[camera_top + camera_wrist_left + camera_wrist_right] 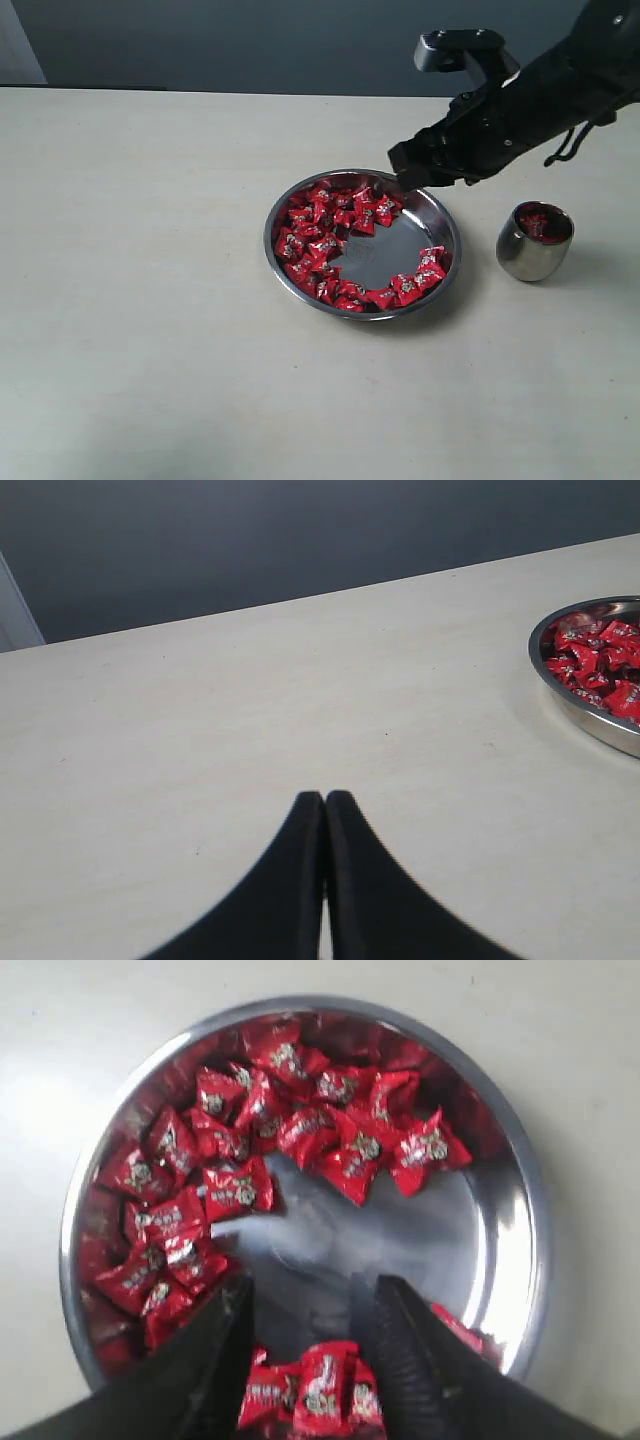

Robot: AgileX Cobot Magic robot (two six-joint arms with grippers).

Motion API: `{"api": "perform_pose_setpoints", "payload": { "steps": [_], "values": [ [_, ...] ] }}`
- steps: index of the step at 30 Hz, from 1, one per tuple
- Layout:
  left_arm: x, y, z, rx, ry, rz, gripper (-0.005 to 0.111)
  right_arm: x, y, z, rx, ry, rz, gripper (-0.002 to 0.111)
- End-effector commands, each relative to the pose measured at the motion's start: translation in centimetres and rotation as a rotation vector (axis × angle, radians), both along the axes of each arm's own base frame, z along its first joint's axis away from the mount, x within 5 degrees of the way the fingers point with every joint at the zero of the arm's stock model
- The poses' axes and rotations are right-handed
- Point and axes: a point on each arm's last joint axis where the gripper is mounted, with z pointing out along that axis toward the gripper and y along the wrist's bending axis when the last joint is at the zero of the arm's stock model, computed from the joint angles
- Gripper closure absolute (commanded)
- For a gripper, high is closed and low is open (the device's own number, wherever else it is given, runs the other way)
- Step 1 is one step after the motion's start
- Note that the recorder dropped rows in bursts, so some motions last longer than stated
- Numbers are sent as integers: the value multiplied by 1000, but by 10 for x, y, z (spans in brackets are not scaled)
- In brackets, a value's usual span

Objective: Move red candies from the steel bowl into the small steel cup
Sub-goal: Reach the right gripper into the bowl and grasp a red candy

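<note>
A pale table (pixel 150 320) holds a wide steel bowl (pixel 395 255) near its middle. Red candies (pixel 318 232) are heaped along the bowl's left and far sides, with a few at the near rim, and the centre is bare metal. Just to the right, apart from the bowl, stands a cup (pixel 533 255) with red candy showing inside, though how many pieces cannot be made out. The right gripper (pixel 410 172) hangs over the bowl's far rim, its tips hard to see from outside. Its wrist camera shows the jaws partly open and holding nothing. The left gripper (pixel 323 800) hovers above bare table with its jaws pressed together and empty, and the bowl is cut off at the edge of that view.
</note>
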Motion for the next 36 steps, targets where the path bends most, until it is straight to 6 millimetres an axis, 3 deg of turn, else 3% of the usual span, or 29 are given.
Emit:
{"api": "perform_pose_setpoints", "payload": {
  "steps": [1, 7, 16, 24, 36],
  "values": [
    [0, 0, 1, -8, -10, -3, 106, 11, 15, -16, -14, -89, -14, 69],
    [0, 0, 1, -8, -10, -3, 106, 32, 21, -47, -40, -90, -47, 69],
    [0, 0, 1, -8, -10, -3, 106, 63, 39, -69, -42, -29, -4, 69],
    [0, 0, 1, -8, -10, -3, 106, 69, 52, -92, -52, 52, 44, 69],
    [0, 0, 1, -8, -10, -3, 106, 69, 52, -113, -84, 93, 57, 69]
  ]
}}
